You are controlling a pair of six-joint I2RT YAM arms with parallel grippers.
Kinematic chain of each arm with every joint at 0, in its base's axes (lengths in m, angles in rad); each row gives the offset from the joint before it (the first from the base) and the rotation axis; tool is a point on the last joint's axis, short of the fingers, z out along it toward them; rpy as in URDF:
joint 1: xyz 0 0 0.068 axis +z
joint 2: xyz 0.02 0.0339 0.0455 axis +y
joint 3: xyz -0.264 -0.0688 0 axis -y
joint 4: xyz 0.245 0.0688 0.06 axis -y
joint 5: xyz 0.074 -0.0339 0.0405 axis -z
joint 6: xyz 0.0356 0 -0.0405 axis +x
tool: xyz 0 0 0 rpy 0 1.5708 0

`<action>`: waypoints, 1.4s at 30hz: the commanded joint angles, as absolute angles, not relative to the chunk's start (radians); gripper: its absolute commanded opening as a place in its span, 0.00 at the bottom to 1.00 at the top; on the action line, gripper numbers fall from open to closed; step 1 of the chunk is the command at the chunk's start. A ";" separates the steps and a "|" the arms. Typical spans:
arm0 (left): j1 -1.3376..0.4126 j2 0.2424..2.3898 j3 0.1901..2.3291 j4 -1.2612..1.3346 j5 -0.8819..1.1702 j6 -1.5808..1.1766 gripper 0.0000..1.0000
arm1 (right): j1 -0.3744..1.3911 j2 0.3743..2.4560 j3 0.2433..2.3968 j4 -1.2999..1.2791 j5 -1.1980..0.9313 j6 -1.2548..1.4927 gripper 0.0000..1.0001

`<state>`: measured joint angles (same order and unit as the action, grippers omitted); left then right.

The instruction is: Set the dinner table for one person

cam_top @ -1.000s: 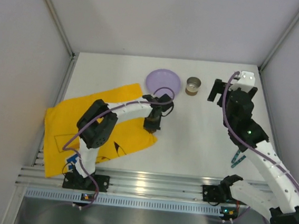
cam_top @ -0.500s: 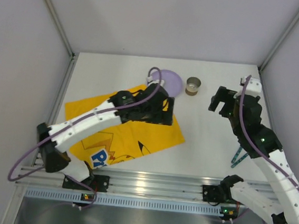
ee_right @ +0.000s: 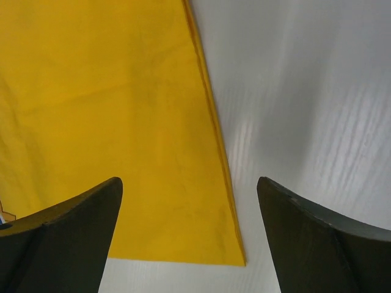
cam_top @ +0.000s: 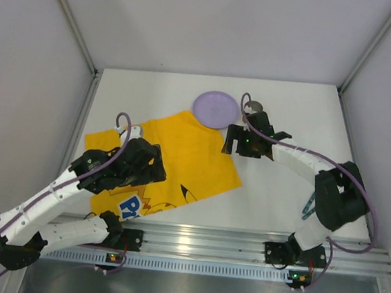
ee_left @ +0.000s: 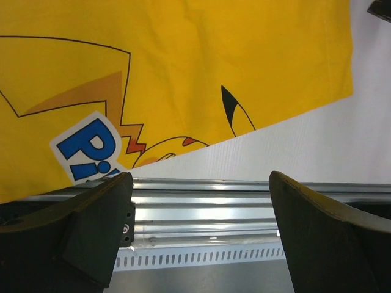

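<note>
White worktop [cam_top: 274,189]: one yellow printed cloth mat [cam_top: 181,152], one lilac round plate [cam_top: 215,108], one metal tin [cam_top: 253,106] by its far edge. Left end effector [ee_left: 200,177], right end effector [ee_right: 189,180] gape empty.

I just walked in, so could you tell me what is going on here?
The robot is setting the white table. A yellow cartoon-printed mat lies spread out, a purple plate by its far corner. Both grippers are open and empty: the left gripper over the mat's near edge, the right gripper over its right edge.
</note>
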<state>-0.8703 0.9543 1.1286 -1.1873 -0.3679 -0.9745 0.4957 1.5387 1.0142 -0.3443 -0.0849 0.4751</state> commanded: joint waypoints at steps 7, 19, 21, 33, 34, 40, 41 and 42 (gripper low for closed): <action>-0.873 0.799 1.126 -1.396 -0.402 -1.144 0.98 | 0.506 1.828 1.106 -0.114 -0.233 0.577 0.81; -0.871 0.755 1.098 -1.437 -0.426 -1.177 0.98 | 0.606 1.892 1.025 -0.032 -0.270 0.653 0.29; -0.871 0.781 1.103 -1.428 -0.440 -1.157 0.98 | 0.606 1.876 0.999 -0.029 -0.262 0.661 0.16; -0.867 0.922 1.062 -1.269 -0.526 -0.997 0.98 | 0.486 1.407 0.707 -0.379 -0.029 0.664 0.00; -0.864 0.952 1.062 -1.249 -0.526 -0.973 0.98 | 0.477 1.337 0.698 -0.456 -0.003 0.685 0.00; -0.761 1.077 1.029 -1.073 -0.427 -0.823 0.98 | 0.379 1.118 0.638 -0.647 0.100 0.718 0.00; -0.714 1.113 1.014 -1.045 -0.405 -0.804 0.98 | 0.368 1.100 0.637 -0.678 0.124 0.727 0.00; -0.691 1.129 1.008 -1.022 -0.385 -0.784 0.98 | 0.359 1.062 0.635 -0.724 0.133 0.733 0.00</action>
